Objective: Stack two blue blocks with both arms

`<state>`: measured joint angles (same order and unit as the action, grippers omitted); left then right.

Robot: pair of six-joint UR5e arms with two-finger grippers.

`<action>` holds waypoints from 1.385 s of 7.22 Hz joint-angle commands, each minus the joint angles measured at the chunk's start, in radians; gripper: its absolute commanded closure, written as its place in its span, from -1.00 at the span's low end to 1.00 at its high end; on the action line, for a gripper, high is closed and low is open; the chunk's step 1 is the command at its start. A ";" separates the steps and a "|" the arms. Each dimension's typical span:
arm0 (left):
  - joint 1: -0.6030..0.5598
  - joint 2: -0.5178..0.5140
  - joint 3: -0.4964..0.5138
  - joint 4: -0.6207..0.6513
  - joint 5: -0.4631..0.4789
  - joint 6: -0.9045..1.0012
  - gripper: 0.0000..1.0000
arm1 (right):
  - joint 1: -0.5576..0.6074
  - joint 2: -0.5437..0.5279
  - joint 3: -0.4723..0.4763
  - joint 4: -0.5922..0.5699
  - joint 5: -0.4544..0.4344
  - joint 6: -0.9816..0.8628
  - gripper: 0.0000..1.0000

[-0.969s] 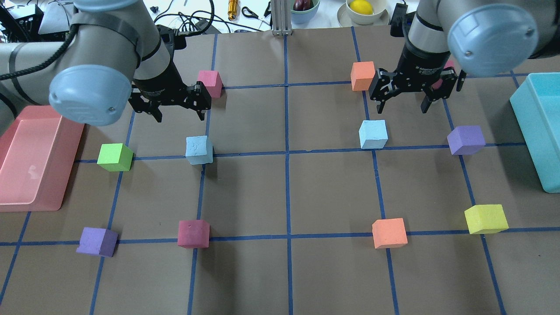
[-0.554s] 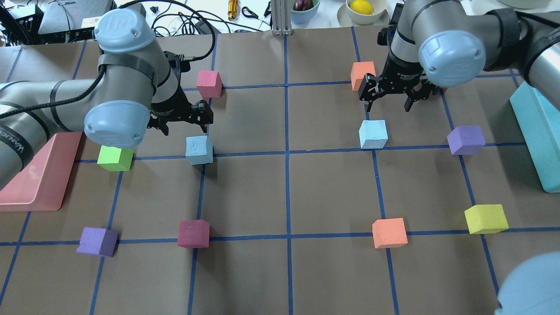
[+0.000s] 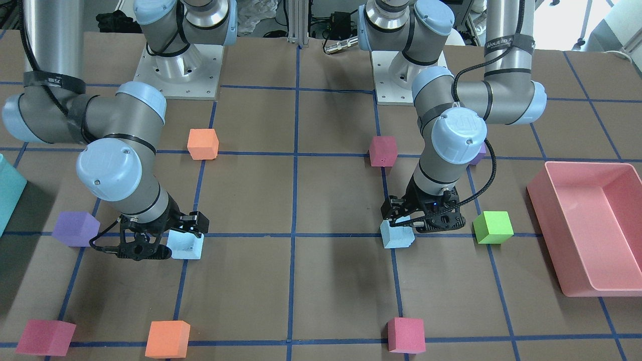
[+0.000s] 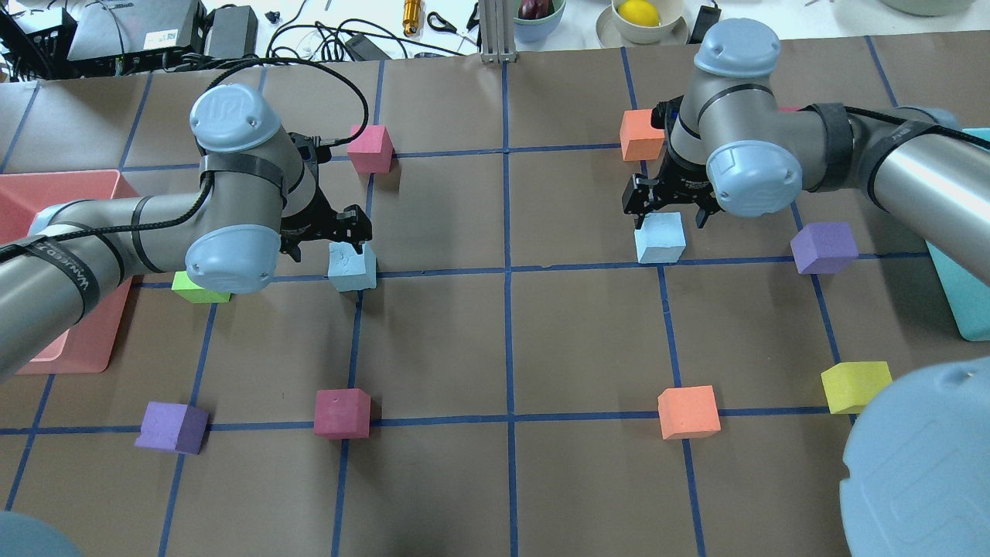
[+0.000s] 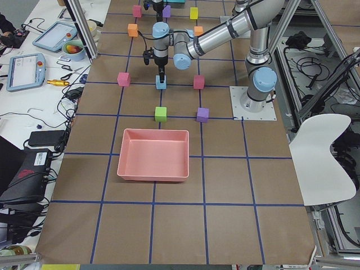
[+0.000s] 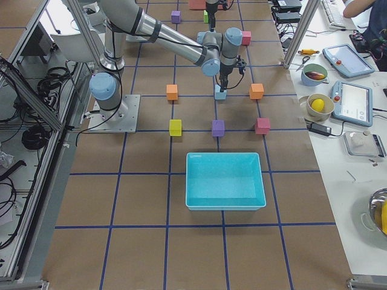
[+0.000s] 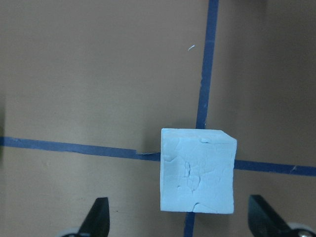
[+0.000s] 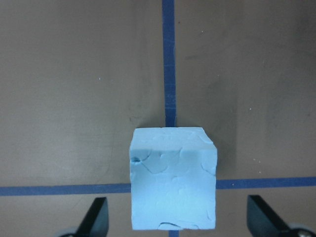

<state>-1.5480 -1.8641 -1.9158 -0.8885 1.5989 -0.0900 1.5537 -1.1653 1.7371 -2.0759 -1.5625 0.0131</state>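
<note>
One blue block (image 4: 352, 267) lies on a tape crossing at the left. My left gripper (image 4: 325, 236) hovers open just above and behind it. In the left wrist view the block (image 7: 197, 170) sits between the spread fingertips (image 7: 98, 217), right of centre, untouched. The second blue block (image 4: 660, 237) lies at the right. My right gripper (image 4: 669, 216) is open just over its far edge. In the right wrist view this block (image 8: 173, 177) is centred between the open fingertips (image 8: 261, 217). The front view shows both grippers (image 3: 424, 220) (image 3: 165, 240) low beside their blocks (image 3: 397, 235) (image 3: 185, 245).
A pink bin (image 4: 23, 193) stands at the left edge and a teal bin (image 4: 959, 309) at the right edge. A green cube (image 4: 197, 290) lies under my left arm. A pink cube (image 4: 370, 147), an orange cube (image 4: 640, 133) and a purple cube (image 4: 824, 247) lie near the grippers.
Both arms have swung down and away from the robot, bringing each gripper from the robot's side of its blue block to just over it. Both grippers stay open and the blocks have not moved.
</note>
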 commanded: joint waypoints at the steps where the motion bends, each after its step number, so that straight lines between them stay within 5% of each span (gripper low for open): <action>1: -0.001 -0.039 -0.005 0.014 -0.008 -0.016 -1.00 | -0.001 0.041 0.009 -0.019 0.007 0.011 -1.00; 2: -0.004 -0.067 -0.005 0.017 -0.010 -0.013 -1.00 | -0.001 0.053 0.012 -0.035 0.006 0.011 -1.00; 3: -0.024 -0.081 -0.002 0.019 -0.007 -0.010 -1.00 | -0.004 0.064 0.009 -0.047 0.006 0.019 -0.46; 4: -0.033 -0.089 -0.002 0.040 -0.007 -0.008 -1.00 | -0.006 0.064 0.009 -0.046 -0.001 0.057 0.99; 5: -0.034 -0.096 -0.002 0.054 -0.005 -0.002 -0.92 | -0.007 0.062 0.007 -0.044 0.002 0.057 1.00; 6: -0.034 -0.102 -0.003 0.078 -0.004 0.002 -0.50 | -0.007 0.056 -0.001 -0.041 -0.001 0.057 1.00; 7: -0.034 -0.110 -0.002 0.083 0.001 0.006 0.39 | -0.001 0.043 -0.017 -0.021 0.002 0.071 1.00; 8: -0.035 -0.110 -0.002 0.094 0.003 0.006 0.84 | 0.035 0.006 -0.039 0.038 0.069 0.205 1.00; 10: -0.037 -0.095 -0.002 0.095 0.004 0.006 1.00 | 0.185 -0.010 -0.042 0.045 0.121 0.318 1.00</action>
<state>-1.5838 -1.9696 -1.9175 -0.7960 1.6021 -0.0846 1.6503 -1.1653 1.6994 -2.0351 -1.4663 0.2647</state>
